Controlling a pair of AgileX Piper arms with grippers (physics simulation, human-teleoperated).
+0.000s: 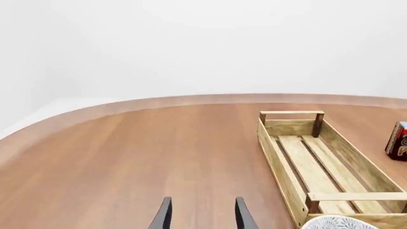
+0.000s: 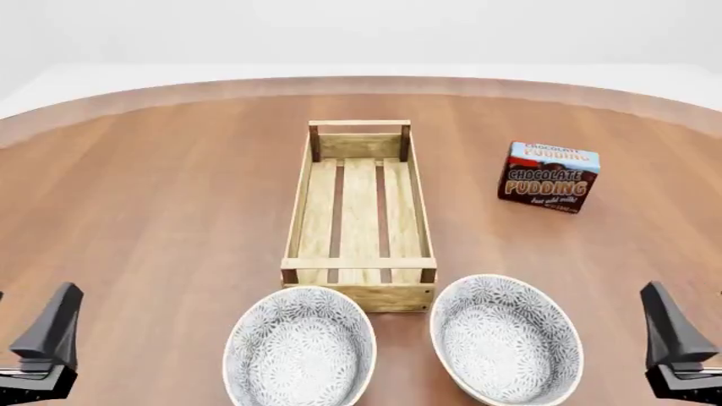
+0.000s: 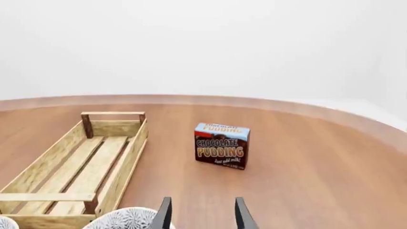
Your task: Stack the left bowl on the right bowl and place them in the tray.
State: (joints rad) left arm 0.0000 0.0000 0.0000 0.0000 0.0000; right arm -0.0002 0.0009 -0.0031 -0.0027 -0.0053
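Front view: long narrow light-wood tray [image 2: 358, 220] with slatted bottom, low side rails and darker corner posts sits mid-table on the round brown wooden table [image 2: 147, 194], long axis running away from the arms, nothing in it. Two grey-and-white patterned bowls sit side by side just past its near end: left bowl [image 2: 300, 348] just touching or nearly touching the tray's near rail, right bowl [image 2: 506, 338] beside the tray's near right corner; small gap between the bowls, not stacked. Brown-and-blue chocolate pudding box [image 2: 549, 176] stands upright to the right of the tray, well apart from it. Left gripper [image 2: 43, 342] at the bottom left corner, right gripper [image 2: 677, 345] at the bottom right, both clear of the bowls; finger spread can't be read here. Left wrist view: left gripper's two dark fingers [image 1: 164, 215] parted with bare table between them, holding nothing; tray [image 1: 286, 167] ahead, a sliver of bowl rim [image 1: 334, 223] at the frame edge, box edge [image 1: 399, 140] visible. Right wrist view: right gripper's fingers [image 3: 242, 215] likewise parted and empty; tray [image 3: 124, 162], pudding box [image 3: 221, 145] and the right bowl's rim [image 3: 127, 219] in view.
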